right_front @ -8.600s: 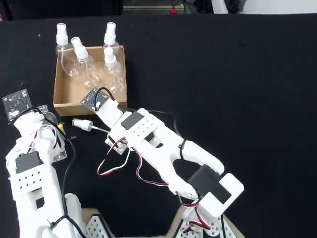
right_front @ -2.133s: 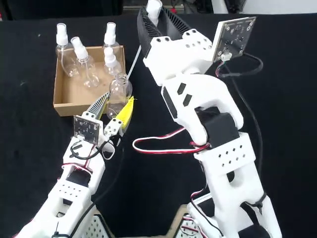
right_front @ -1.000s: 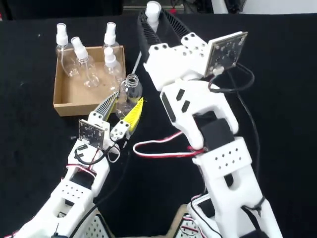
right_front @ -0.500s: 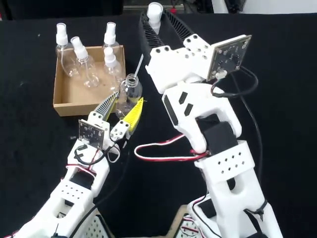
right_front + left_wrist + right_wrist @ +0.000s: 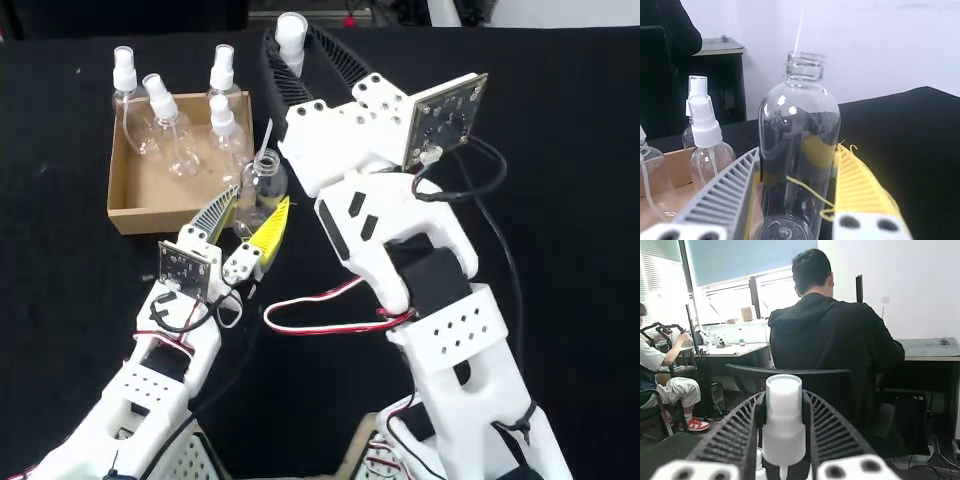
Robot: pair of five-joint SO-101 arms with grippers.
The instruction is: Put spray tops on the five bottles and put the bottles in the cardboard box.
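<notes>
My left gripper [image 5: 260, 197] is shut on a clear uncapped bottle [image 5: 262, 183], held upright just beside the near right corner of the cardboard box [image 5: 130, 215]. In the left wrist view the bottle [image 5: 800, 145] stands between the grey and yellow fingers [image 5: 725, 195]. Its open neck [image 5: 805, 65] points up. High above, my right gripper [image 5: 291, 32] is shut on a white spray top [image 5: 291, 28]. The thin dip tube [image 5: 265, 140] hangs down with its tip just over the bottle's neck. The right wrist view has the spray top [image 5: 784, 415] clamped in that gripper [image 5: 784, 397].
Several clear bottles with white spray tops [image 5: 170, 120] stand or lean at the back of the box. Two of them [image 5: 702, 130] are seen behind the held bottle. Black cloth covers the table [image 5: 520, 150]. The right arm's body looms over the table's middle.
The right gripper with the spray top has shifted left, bringing the tube's tip over the bottle's neck. The left gripper and bottle have stayed still over the last second.
</notes>
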